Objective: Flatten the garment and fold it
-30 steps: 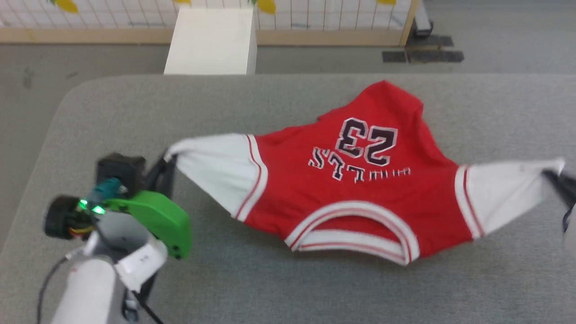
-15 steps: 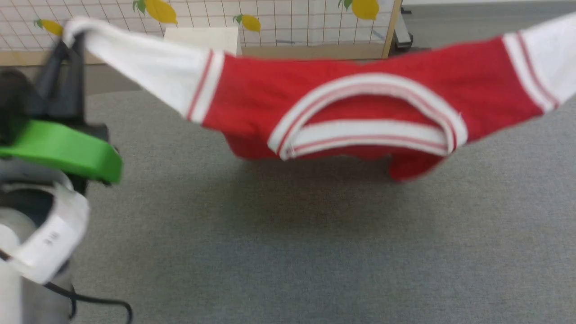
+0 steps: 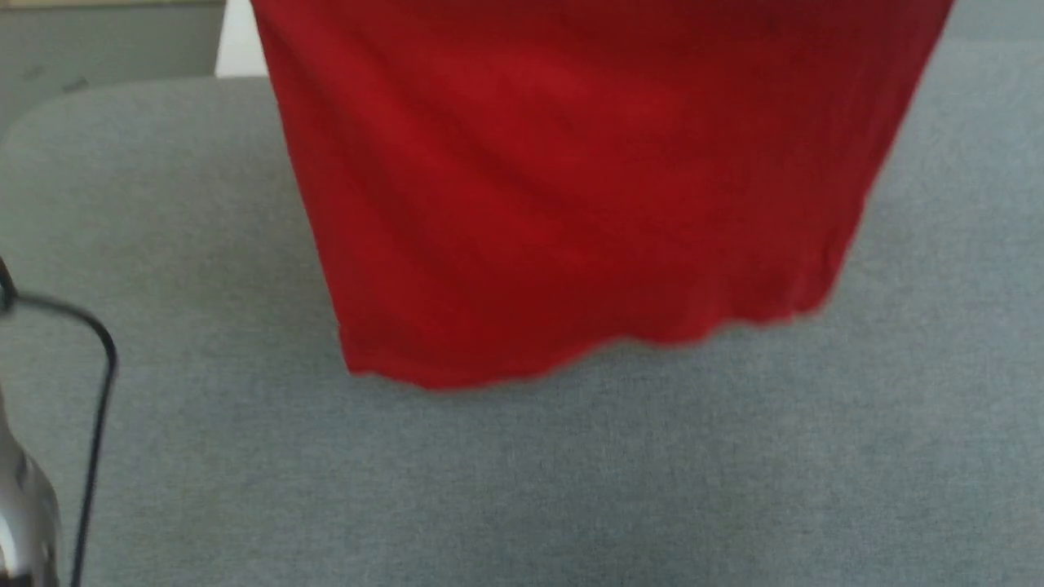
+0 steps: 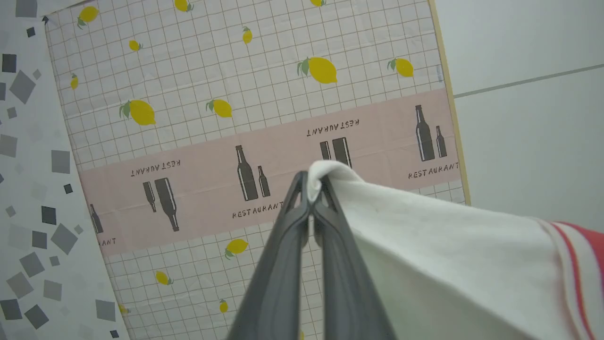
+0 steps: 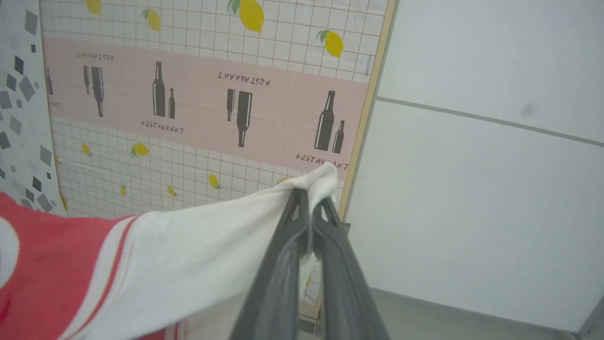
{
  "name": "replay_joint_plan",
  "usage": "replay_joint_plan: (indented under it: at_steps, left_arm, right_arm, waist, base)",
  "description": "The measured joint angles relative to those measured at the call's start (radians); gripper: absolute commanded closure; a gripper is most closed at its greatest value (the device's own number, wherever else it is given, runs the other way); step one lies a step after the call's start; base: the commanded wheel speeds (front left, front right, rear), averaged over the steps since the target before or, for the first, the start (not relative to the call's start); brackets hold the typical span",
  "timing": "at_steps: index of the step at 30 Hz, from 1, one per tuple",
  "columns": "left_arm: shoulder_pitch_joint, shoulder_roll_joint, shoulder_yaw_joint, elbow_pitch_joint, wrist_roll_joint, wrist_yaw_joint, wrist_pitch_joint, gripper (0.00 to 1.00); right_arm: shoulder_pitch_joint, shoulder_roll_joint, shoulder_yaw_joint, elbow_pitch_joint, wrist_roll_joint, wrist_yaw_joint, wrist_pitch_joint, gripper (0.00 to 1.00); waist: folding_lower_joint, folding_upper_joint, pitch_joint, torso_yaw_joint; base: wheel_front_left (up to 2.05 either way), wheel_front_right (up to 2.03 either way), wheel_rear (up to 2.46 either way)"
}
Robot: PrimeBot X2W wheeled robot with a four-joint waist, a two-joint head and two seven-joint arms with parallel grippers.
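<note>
The garment [image 3: 571, 196] hangs in the air as a plain red panel, its lower hem level with the grey table [image 3: 571, 489] in the head view. In the left wrist view my left gripper [image 4: 311, 189] is shut on the tip of a white sleeve [image 4: 448, 245], which trails off right to red-striped trim. My right gripper [image 5: 309, 200] is likewise shut on the tip of the other white sleeve [image 5: 212, 250], with the red body [image 5: 42, 264] at lower left. Both grippers are raised high, facing a patterned wall.
A black cable [image 3: 98, 408] and part of my pale left arm [image 3: 24, 505] sit at the head view's lower left. Behind the table stands a lemon-and-bottle patterned screen [image 4: 236, 118] with a wooden edge, beside a plain white wall [image 5: 472, 165].
Both grippers have lifted the garment by its sleeves from the table up into the air. The collar has risen out of the head view, and the hem now hangs down.
</note>
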Motion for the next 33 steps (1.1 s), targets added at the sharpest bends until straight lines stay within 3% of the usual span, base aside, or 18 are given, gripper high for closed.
replay_joint_plan:
  at_steps: [3,9,18,25,33]
  left_arm:
    - [-0.129,-0.001,-0.02,0.107,0.003,-0.012,-0.02,1.0]
    - [-0.369,-0.016,-0.057,0.314,0.042,-0.017,-0.1,1.0]
    - [-0.527,-0.044,-0.072,0.498,0.055,-0.007,-0.24,1.0]
    - [-0.52,-0.071,-0.1,0.597,0.055,-0.007,-0.282,1.0]
    - [-0.244,-0.11,-0.139,0.65,0.043,-0.012,-0.336,1.0]
  right_arm:
    - [-0.119,0.04,0.019,0.104,0.016,0.0,-0.03,1.0]
    - [-0.329,0.053,0.111,0.281,-0.028,0.0,-0.133,1.0]
    - [-0.524,0.107,0.145,0.523,-0.085,0.0,-0.299,1.0]
    - [-0.533,0.134,0.216,0.631,-0.08,0.0,-0.353,1.0]
    - [-0.338,0.14,0.274,0.691,-0.048,0.0,-0.373,1.0]
  waist:
    - [0.0001,0.0,0.054,-0.007]
    - [0.0003,0.0,0.168,-0.016]
    - [0.0002,-0.0001,0.295,-0.014]
    - [0.0002,0.0,0.348,0.006]
    - [0.0002,0.0,0.318,0.032]
  base:
    - [0.0,0.0,0.0]
    - [0.0,0.0,0.0]
    - [0.0,0.0,0.0]
    - [0.0,0.0,0.0]
    - [0.0,0.0,0.0]
